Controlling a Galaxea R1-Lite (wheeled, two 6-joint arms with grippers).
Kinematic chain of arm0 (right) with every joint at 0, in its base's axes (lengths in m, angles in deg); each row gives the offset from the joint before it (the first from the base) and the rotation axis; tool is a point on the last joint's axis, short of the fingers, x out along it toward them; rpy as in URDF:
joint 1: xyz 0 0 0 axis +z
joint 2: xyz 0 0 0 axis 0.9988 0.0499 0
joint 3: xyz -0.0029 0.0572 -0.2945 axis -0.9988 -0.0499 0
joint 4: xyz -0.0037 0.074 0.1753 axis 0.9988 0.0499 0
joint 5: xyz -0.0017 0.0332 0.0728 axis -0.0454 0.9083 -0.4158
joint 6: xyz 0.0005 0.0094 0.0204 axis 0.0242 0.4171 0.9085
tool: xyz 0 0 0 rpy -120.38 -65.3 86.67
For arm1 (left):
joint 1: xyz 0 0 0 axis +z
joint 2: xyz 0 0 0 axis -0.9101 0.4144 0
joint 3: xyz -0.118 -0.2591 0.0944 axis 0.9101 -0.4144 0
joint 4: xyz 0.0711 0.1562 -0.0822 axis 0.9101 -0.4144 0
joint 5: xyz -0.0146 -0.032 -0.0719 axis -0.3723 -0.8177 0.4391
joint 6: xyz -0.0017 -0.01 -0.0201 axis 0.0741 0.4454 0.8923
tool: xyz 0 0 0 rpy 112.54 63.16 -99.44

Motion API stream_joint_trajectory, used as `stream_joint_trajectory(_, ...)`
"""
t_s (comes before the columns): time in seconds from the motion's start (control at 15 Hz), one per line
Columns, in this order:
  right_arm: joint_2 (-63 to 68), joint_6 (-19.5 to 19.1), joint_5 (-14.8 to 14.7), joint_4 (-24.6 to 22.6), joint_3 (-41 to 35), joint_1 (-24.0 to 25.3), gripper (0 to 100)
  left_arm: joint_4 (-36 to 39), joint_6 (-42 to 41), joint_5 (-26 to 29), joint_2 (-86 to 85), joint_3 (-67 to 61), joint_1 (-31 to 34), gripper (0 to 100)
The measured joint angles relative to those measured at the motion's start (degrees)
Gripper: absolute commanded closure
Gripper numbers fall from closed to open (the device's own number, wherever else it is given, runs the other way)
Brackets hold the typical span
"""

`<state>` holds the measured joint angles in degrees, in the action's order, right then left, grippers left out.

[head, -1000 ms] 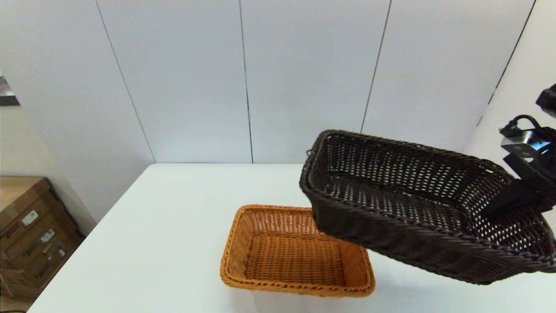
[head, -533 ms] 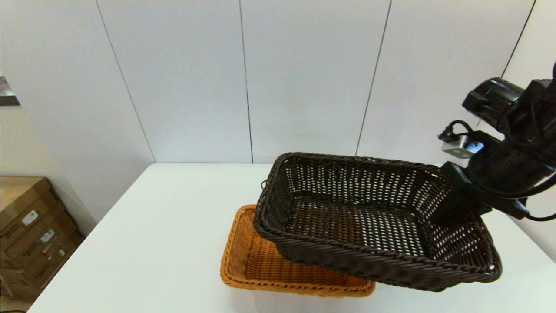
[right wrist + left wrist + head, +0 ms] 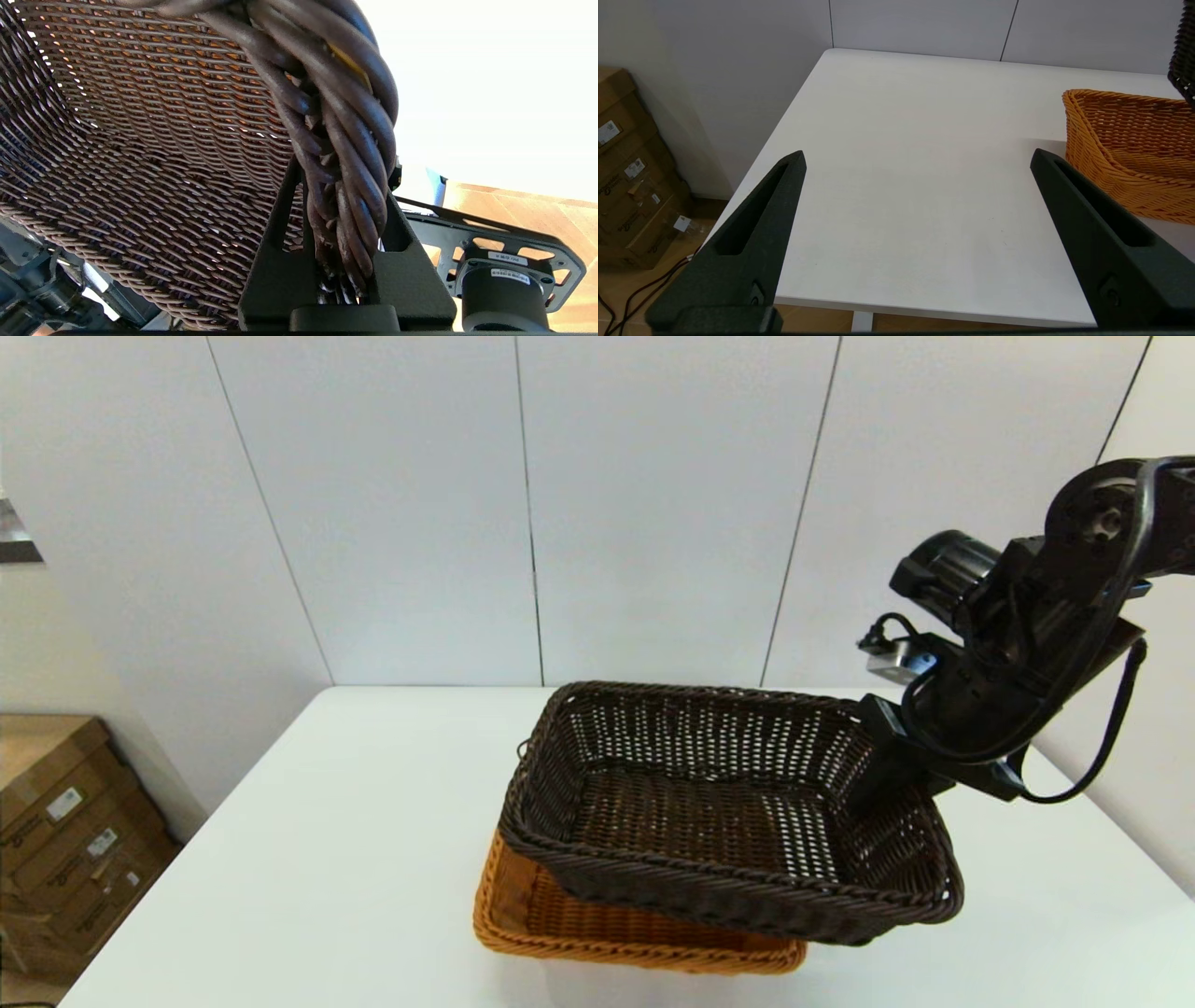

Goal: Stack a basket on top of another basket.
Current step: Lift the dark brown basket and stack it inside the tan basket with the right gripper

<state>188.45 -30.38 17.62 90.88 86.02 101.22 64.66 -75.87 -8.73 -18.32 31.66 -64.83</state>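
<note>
The dark brown basket [image 3: 719, 812] hangs over the orange-tan basket [image 3: 579, 929], shifted a little right of it and hiding most of its inside. Whether the two touch I cannot tell. My right gripper [image 3: 882, 775] is shut on the dark basket's braided rim [image 3: 345, 140] at its far right side; both black fingers [image 3: 280, 261] clamp the braid. The orange-tan basket [image 3: 1129, 140] rests on the white table [image 3: 355, 821]. My left gripper [image 3: 919, 155] stands open and empty over the table's near left part, apart from both baskets.
Cardboard boxes [image 3: 65, 831] stand on the floor left of the table. A panelled wall runs right behind the table's far edge. The table's left edge [image 3: 752, 154] lies near my left gripper.
My right arm has carried the dark basket left and down, from the table's right side to over the orange-tan basket. The orange-tan basket has stayed put.
</note>
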Motion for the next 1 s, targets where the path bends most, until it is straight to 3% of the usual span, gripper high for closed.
stream_joint_trajectory(0.33,4.53,0.11,0.57,0.30,4.40,2.73,100,-0.02,-0.01,0.02,0.00,0.00,0.00,0)
stream_joint_trajectory(0.47,5.53,0.11,2.80,0.39,5.97,3.78,100,-0.02,0.00,0.02,0.00,0.00,0.00,0)
stream_joint_trajectory(1.0,7.80,-1.73,4.30,0.50,6.39,5.88,100,-0.02,0.00,0.00,0.00,0.00,0.00,0)
